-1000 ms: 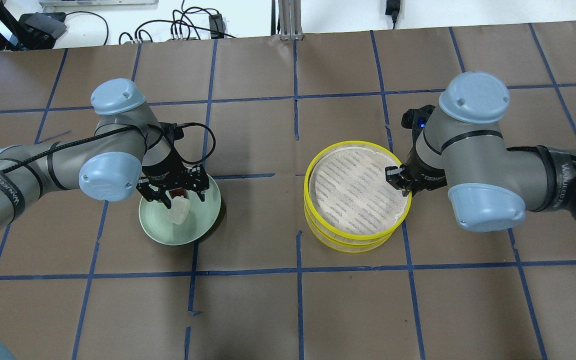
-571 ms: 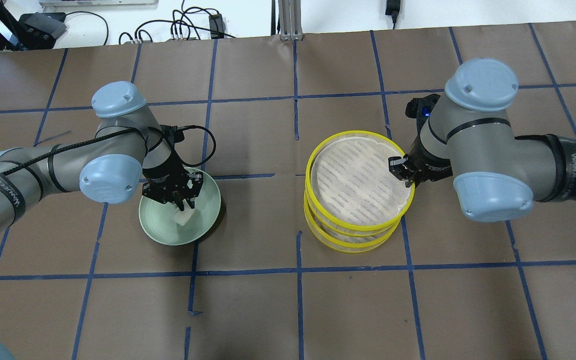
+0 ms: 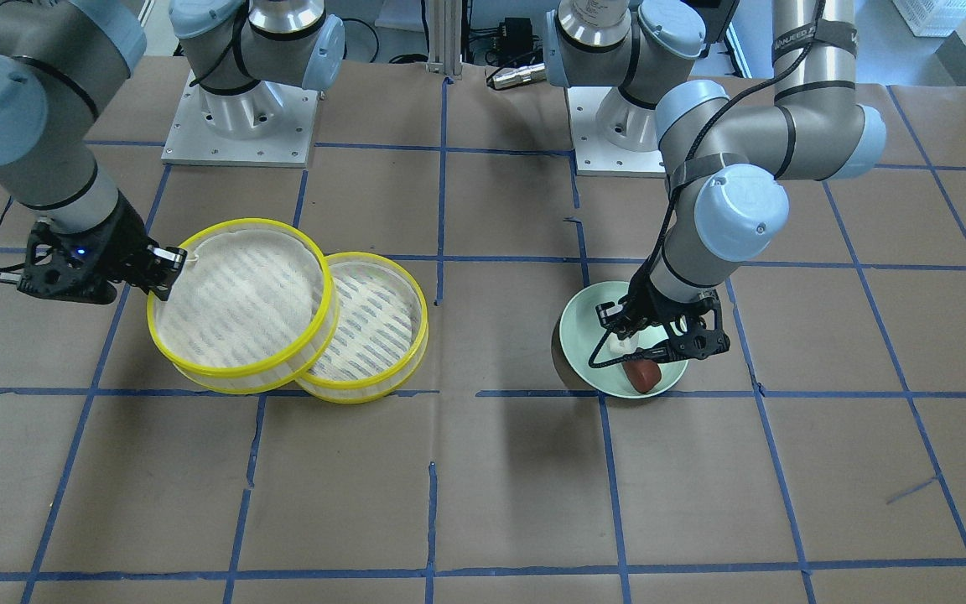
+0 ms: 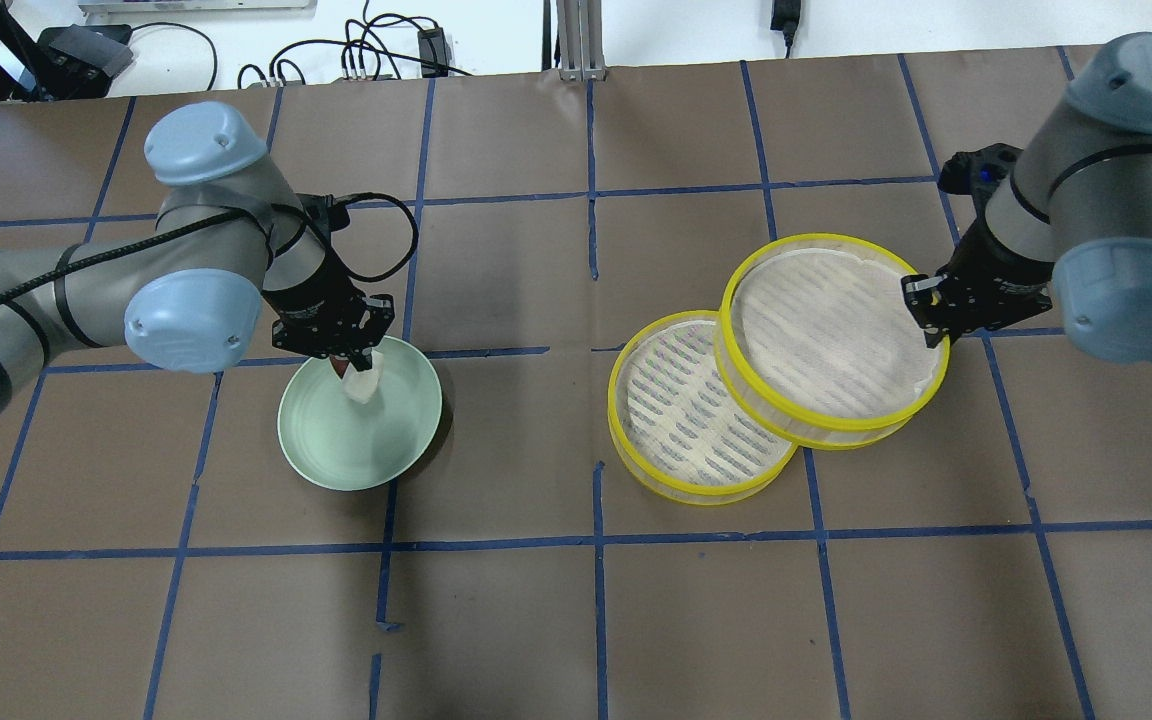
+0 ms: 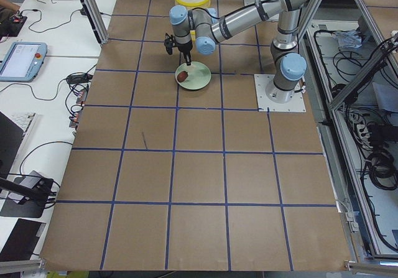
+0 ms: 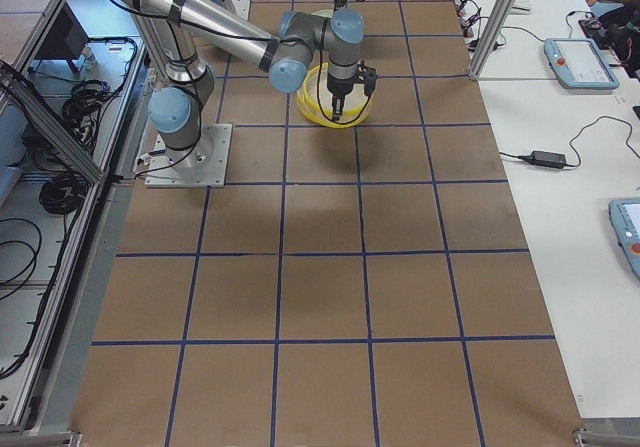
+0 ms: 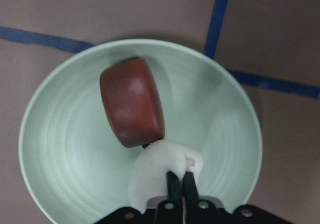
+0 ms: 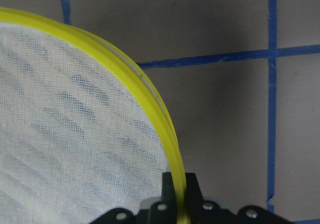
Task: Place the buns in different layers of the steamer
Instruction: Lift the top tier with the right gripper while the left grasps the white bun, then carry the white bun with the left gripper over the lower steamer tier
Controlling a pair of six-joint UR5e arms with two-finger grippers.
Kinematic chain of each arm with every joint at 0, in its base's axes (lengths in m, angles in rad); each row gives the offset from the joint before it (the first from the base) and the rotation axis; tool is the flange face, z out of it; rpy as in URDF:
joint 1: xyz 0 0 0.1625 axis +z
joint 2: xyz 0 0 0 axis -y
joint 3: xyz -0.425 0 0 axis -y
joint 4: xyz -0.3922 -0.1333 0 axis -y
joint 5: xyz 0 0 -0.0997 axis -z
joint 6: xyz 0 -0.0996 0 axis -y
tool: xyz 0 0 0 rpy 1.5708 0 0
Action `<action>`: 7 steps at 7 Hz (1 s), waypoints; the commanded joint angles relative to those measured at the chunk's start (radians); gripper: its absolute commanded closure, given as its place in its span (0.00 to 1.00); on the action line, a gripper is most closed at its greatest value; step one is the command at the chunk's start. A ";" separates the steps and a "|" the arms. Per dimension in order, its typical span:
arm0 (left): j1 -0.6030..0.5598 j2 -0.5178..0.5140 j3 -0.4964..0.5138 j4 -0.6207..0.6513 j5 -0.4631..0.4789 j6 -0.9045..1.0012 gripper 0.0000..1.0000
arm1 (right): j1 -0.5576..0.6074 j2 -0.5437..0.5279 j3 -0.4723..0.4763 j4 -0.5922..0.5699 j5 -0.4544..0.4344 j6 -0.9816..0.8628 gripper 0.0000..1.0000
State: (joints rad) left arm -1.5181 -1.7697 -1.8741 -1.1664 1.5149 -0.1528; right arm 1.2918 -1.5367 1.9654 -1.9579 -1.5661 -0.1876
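Two tiers show offset in the front view: the right gripper [image 3: 169, 263] pinches the stiff yellow rim of the upper slatted steamer basket [image 3: 240, 302], overlapping the lower steamer basket [image 3: 378, 315]. Overhead, the left gripper [image 4: 348, 362] is raised above the pale green plate [image 4: 336, 450]. Left wrist view: its jaws nip the edge of the soft white bun [image 7: 160, 166], touching the reddish-brown oval bun [image 7: 131, 101]. It looks squashy and light, so a gentle mid-body hold looks safer.
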 commanded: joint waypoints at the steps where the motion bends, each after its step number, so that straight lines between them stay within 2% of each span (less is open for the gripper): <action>1: -0.040 0.047 0.111 -0.128 -0.054 -0.124 0.99 | -0.147 0.010 -0.003 0.008 -0.003 -0.142 0.96; 3: -0.190 0.036 0.153 -0.076 -0.091 -0.378 0.99 | -0.163 0.013 0.000 -0.001 -0.003 -0.159 0.96; 5: -0.316 0.000 0.151 0.051 -0.186 -0.612 0.99 | -0.163 0.016 0.000 0.002 -0.003 -0.161 0.96; 7: -0.439 -0.112 0.153 0.300 -0.205 -0.801 0.99 | -0.161 0.017 0.000 0.002 -0.003 -0.161 0.96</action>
State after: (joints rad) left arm -1.8828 -1.8178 -1.7225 -1.0073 1.3237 -0.8414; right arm 1.1301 -1.5206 1.9650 -1.9560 -1.5693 -0.3480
